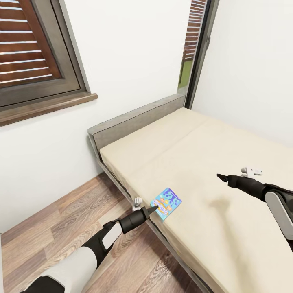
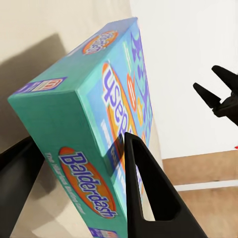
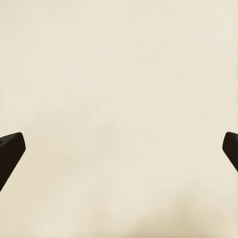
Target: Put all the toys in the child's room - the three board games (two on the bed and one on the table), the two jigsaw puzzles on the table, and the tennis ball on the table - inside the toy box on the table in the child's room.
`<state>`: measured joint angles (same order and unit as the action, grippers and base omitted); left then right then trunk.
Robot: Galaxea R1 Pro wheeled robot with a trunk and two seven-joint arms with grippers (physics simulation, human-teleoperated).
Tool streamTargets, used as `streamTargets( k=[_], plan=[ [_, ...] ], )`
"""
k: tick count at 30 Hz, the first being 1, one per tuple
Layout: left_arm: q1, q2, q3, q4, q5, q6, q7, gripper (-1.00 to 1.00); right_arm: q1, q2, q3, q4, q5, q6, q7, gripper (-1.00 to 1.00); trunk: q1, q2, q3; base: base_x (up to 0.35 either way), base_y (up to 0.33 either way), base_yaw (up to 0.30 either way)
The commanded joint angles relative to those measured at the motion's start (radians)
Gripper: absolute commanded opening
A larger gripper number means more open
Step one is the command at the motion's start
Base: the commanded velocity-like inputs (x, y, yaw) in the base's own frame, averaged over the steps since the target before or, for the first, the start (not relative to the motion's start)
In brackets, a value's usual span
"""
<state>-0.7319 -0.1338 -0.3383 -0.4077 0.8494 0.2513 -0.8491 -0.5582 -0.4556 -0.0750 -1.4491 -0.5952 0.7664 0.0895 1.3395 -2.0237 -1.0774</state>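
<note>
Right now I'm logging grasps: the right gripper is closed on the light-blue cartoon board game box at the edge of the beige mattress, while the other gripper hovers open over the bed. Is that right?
Not quite: the arms are swapped. The left gripper holds the light-blue cartoon board game box at the beige mattress edge; the left wrist view shows its fingers either side of the box. The right gripper hovers open over the bed.

The left arm (image 1: pixel 77 260) has white shell panels and black joints, and it becomes a black round wrist with a small pale grey bracket beside it. The right arm (image 1: pixel 272 195) looks the same: black forearm, light grey rounded cover, a white small part on top. The fingers (image 2: pixel 148 193) are matte black, flat and pointed like thin wedges.
</note>
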Motion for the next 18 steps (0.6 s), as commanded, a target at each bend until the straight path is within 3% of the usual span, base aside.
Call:
streamTargets(
  k=[1, 18],
  plan=[
    [-0.001, 0.000, -0.004, 0.000, 0.010, 0.009, -0.001, -1.00, -0.001, 0.000, -0.002, 0.000, 0.005, 0.005, 0.007, 1.00, 0.000, 0.000, -0.001, 0.000, 0.000, 0.000],
    [0.004, -0.001, -0.004, -0.043, 0.011, 0.013, -0.002, -1.00, 0.000, 0.000, -0.002, 0.000, 0.005, 0.006, 0.007, 1.00, 0.000, 0.000, -0.001, 0.000, 0.000, 0.000]
  ],
)
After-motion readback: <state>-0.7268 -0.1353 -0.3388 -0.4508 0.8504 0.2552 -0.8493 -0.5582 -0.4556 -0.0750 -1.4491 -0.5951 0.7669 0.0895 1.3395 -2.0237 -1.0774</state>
